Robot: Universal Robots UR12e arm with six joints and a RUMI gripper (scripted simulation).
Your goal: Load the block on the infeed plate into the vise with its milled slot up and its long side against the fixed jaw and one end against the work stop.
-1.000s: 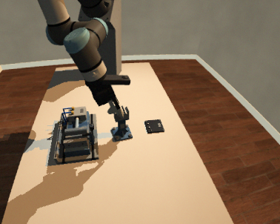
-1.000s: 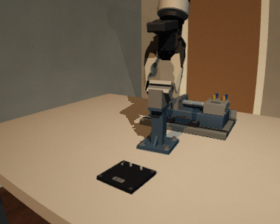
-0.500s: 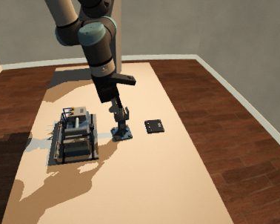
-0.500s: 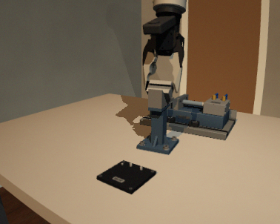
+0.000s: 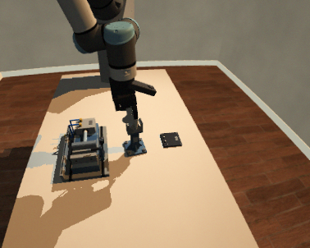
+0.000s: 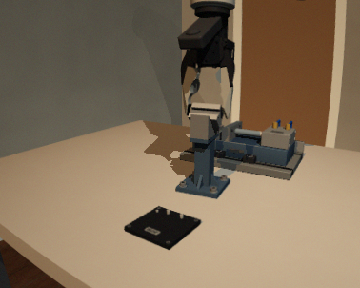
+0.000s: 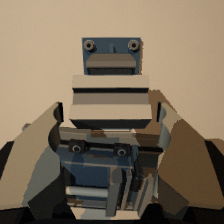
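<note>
The part (image 7: 111,82) (image 6: 207,107), a pale grey block, lies across the top of the V-block (image 5: 134,141) (image 6: 204,164), a blue stand with a screwed base. Its slot shows as a dark groove along its length in the wrist view. My gripper (image 5: 130,117) (image 6: 208,114) (image 7: 110,103) points down over the part, its jaws apart. One finger stands off each end of the part, with a small gap in the wrist view. The vise (image 5: 85,166) (image 6: 279,154) (image 7: 87,176) stands open beside the V-block; its work stop is hard to make out.
The black infeed plate (image 5: 170,140) (image 6: 163,228) lies on the table on the V-block's other side from the vise, with only small pins on it. The air cylinder (image 5: 88,123) (image 6: 278,137) rises at one end of the vise, with its blue hoses.
</note>
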